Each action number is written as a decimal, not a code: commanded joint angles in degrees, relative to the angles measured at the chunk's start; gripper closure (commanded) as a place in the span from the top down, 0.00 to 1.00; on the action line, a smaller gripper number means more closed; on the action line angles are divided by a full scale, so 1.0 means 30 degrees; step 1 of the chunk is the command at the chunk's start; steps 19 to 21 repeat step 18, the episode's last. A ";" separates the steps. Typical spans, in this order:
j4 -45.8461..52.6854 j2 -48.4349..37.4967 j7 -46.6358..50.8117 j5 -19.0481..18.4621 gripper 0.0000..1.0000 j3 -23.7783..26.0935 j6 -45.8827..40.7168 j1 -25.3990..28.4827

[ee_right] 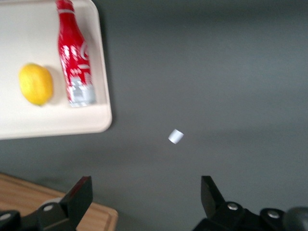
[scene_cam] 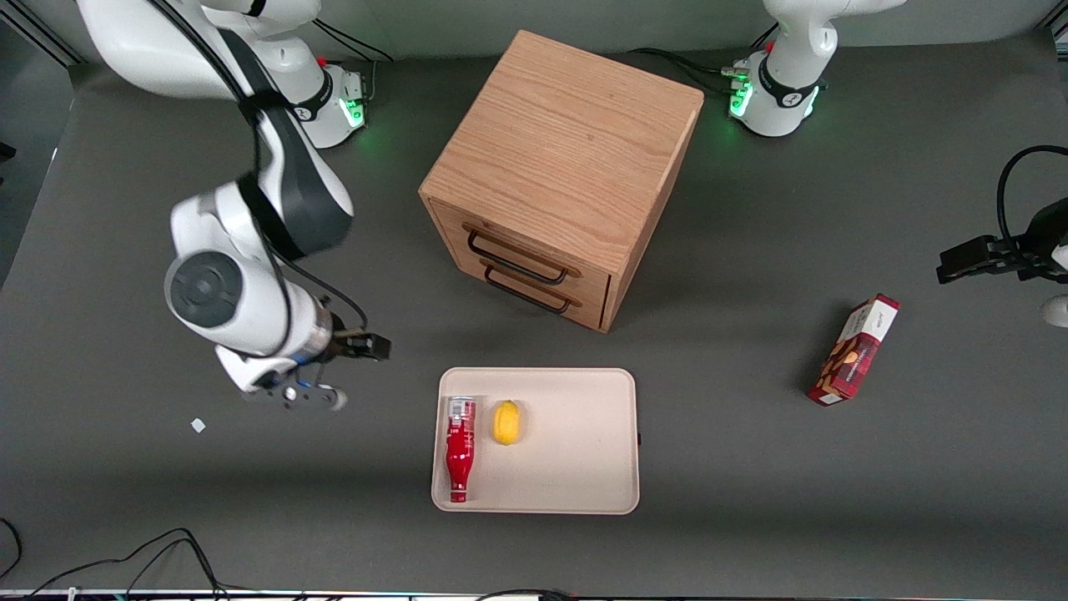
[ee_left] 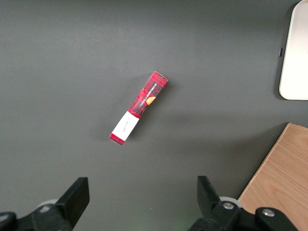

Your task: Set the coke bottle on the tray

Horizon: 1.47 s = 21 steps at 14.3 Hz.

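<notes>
Front view: the bottle (scene_cam: 460,448) lies flat in the tray (scene_cam: 576,492), along the tray's rim at the working arm's end, cap pointing toward the camera and silvery base toward the cabinet (scene_cam: 561,179). A lemon (scene_cam: 506,421) sits on the tray just beside the bottle's base end, apart from it. The cabinet stands farther from the camera than the tray, its two drawer handles facing the tray. The claw (scene_cam: 313,396) hangs above the bare table (scene_cam: 167,501), off the tray toward the working arm's end, holding nothing. A small white scrap (scene_cam: 198,425) lies on the table near the claw. A red box (scene_cam: 854,349) lies well away from the tray, toward the parked arm's end.

Right wrist view: the claw (ee_right: 144,202) is spread wide and empty, with the scrap (ee_right: 175,136) on the table to the right of the tray (ee_right: 72,126). The bottle (ee_right: 74,60) lies inside the tray against its rim, the lemon (ee_right: 35,83) beside it.

Left wrist view: the box (ee_left: 138,107) lies alone on the table; a tray corner (ee_left: 294,57) shows.
</notes>
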 commanded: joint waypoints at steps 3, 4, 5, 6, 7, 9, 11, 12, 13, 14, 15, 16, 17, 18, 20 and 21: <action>-0.6949 -0.6818 -0.3174 0.0370 1.00 0.0116 0.0326 -0.1596; -0.7508 -0.7581 -0.3729 0.0399 1.00 0.0174 0.0326 -0.2092; -0.7862 -0.8314 -0.4227 0.0428 1.00 0.0203 0.0123 -0.2503; -0.7982 -0.8698 -0.4493 0.0486 1.00 0.0146 -0.0198 -0.2710; -0.7896 -0.8876 -0.5076 0.1009 1.00 0.0145 -0.0665 -0.3351; -0.7836 -0.9694 -0.6396 0.2037 1.00 -0.1018 -0.1544 -0.2979; -0.7778 -1.0223 -0.6605 0.2040 1.00 -0.3184 -0.2221 -0.1169; -0.7778 -1.0400 -0.6605 0.2040 1.00 -0.3891 -0.2338 -0.0580; -0.7604 -1.0401 -0.6605 0.2040 1.00 -0.4043 -0.2369 -0.0429; -0.7312 -1.0285 -0.6605 0.2040 1.00 -0.4074 -0.2572 -0.0427; -0.7193 -1.0168 -0.6576 0.2040 1.00 -0.4074 -0.2748 -0.0427; -0.7192 -1.0138 -0.6576 0.2040 1.00 -0.4045 -0.2808 -0.0456; -0.7192 -1.0138 -0.6576 0.2040 1.00 -0.4016 -0.2837 -0.0515; -0.7192 -1.0138 -0.6605 0.2040 1.00 -0.3957 -0.2838 -0.0573; -0.7192 -1.0138 -0.6605 0.2040 1.00 -0.3957 -0.2838 -0.0573; -0.7192 -1.0138 -0.6605 0.2040 1.00 -0.3957 -0.2838 -0.0573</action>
